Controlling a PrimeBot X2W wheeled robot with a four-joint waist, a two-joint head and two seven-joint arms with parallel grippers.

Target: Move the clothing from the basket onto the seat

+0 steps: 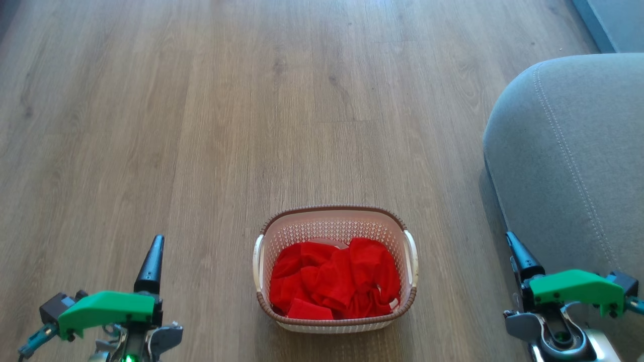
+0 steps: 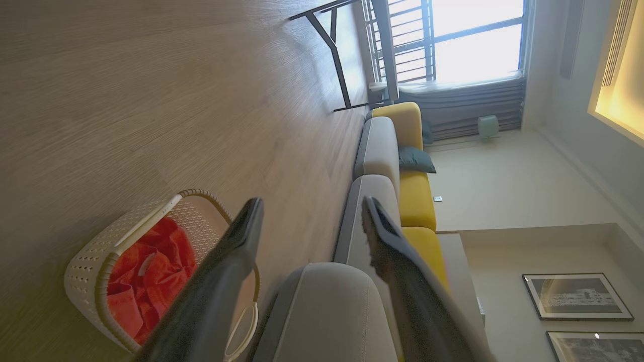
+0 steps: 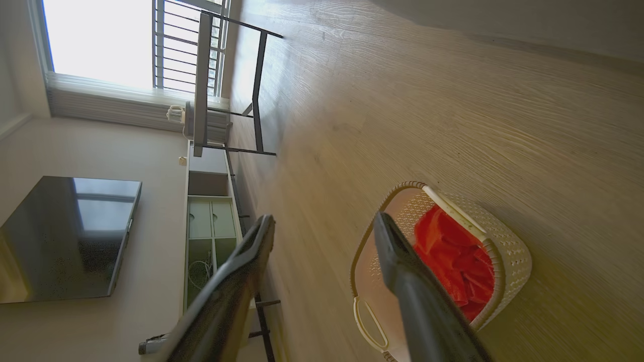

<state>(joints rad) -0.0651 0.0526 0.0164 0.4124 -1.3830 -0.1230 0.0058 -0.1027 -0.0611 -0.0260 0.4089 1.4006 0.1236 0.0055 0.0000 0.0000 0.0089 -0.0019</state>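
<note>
Closest to me are my own two hands. My left gripper (image 2: 312,206) has its two long, dark, smooth fingers standing well apart, with nothing between them. My right gripper (image 3: 324,221) is spread just as wide and holds nothing either. Each wrist carries an angular, bright green plastic cover (image 1: 105,309).

Between the two grippers, a little ahead, the basket (image 1: 334,226) stands upright on the floor. It is a rounded rectangle of cream plastic. Its walls are pierced all over with small holes, its rim is brown and looks woven, and a pale loop handle sits on each short side. The clothing (image 1: 334,281) is inside it: a crumpled heap of bright red soft fabric, folded and creased, covering the bottom and lying below the rim.

On my right is the seat (image 1: 568,151), apart from the basket. It is a broad, grey-blue upholstered cushion with a rounded corner, a fine weave and a line of lighter stitching running along its top.

The floor (image 1: 201,100) stretches away in pale wood-grain planks with a matt finish.

Farther off, yellow back cushions (image 2: 415,196) line the sofa, and a flat dark television (image 3: 65,236) hangs on the wall.
</note>
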